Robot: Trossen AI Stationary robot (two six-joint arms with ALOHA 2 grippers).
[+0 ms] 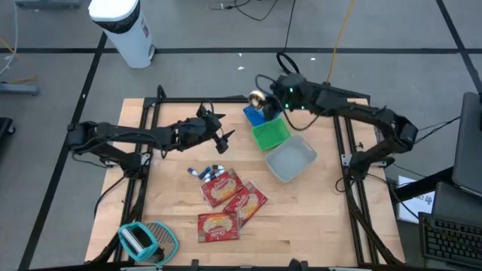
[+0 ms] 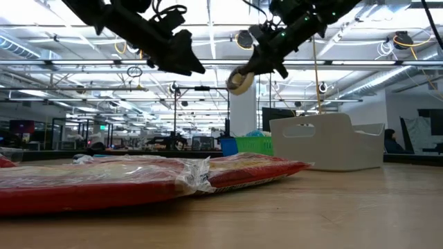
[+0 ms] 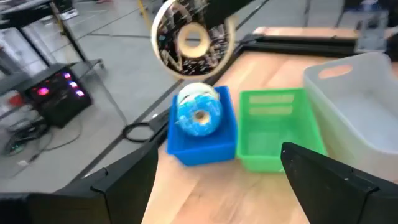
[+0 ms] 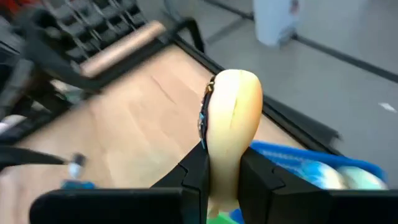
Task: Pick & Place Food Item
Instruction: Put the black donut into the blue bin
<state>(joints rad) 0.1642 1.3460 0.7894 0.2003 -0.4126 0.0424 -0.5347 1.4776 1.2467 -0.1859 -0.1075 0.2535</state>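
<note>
A wrapped donut (image 4: 229,130) sits pinched in the right tool (image 4: 222,171).

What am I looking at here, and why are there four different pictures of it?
It is a robot with two dark arms at a wooden table, filmed by four cameras at once. One looks straight down from above, one sits at tabletop height, and one rides on each wrist.

The right gripper is shut on a wrapped donut and holds it in the air above a blue bin. That bin already holds a blue donut. Beside it stand a green bin and a larger white bin.

The left gripper hangs open and empty over the middle of the table.

Nearer the front lie three red food packets and a small pile of blue, white and dark tubes. A teal tool lies at the front left corner; I cannot tell what it is.
</note>
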